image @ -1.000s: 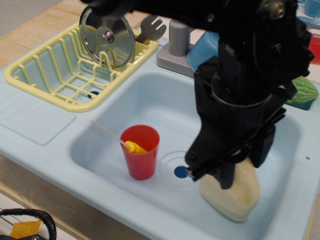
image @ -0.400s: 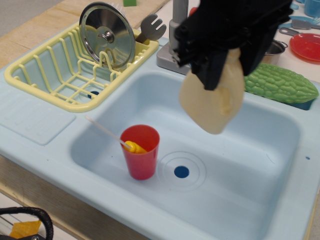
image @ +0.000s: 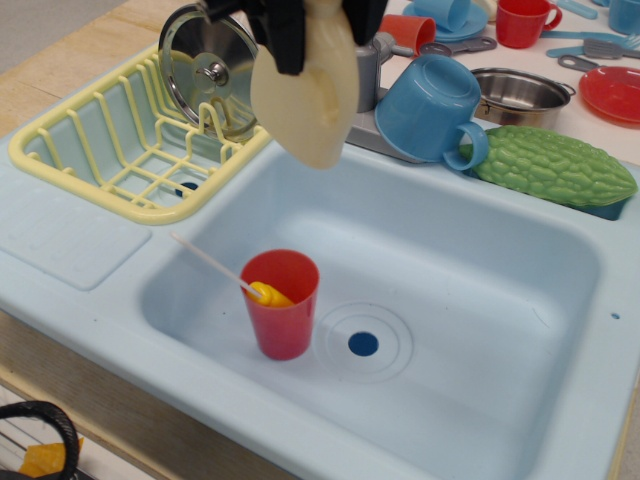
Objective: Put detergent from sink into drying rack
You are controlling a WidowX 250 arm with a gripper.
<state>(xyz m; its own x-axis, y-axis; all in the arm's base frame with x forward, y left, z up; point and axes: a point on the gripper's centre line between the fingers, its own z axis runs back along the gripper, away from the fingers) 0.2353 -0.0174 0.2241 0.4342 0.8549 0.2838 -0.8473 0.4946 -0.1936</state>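
Note:
My gripper (image: pixel 318 28) is at the top of the view, shut on the neck end of the cream detergent bottle (image: pixel 305 100). The bottle hangs in the air, tilted, above the sink's back left rim, next to the right end of the pale yellow drying rack (image: pixel 90 150). The light blue sink (image: pixel 470 290) with its dark blue drain (image: pixel 362 343) lies below and to the right. Most of the gripper is cut off by the top edge.
A steel lid (image: pixel 210 70) leans upright in the rack's right end. A red cup (image: pixel 283 302) with a yellow-tipped stick stands in the sink. A blue mug (image: pixel 432 108), a grey faucet base (image: pixel 368 75), a green gourd (image: pixel 550 165) and a steel pot (image: pixel 520 95) sit behind the sink.
The gripper has lifted the detergent off the sink floor at the right and carried it up and left, to the rack's right end.

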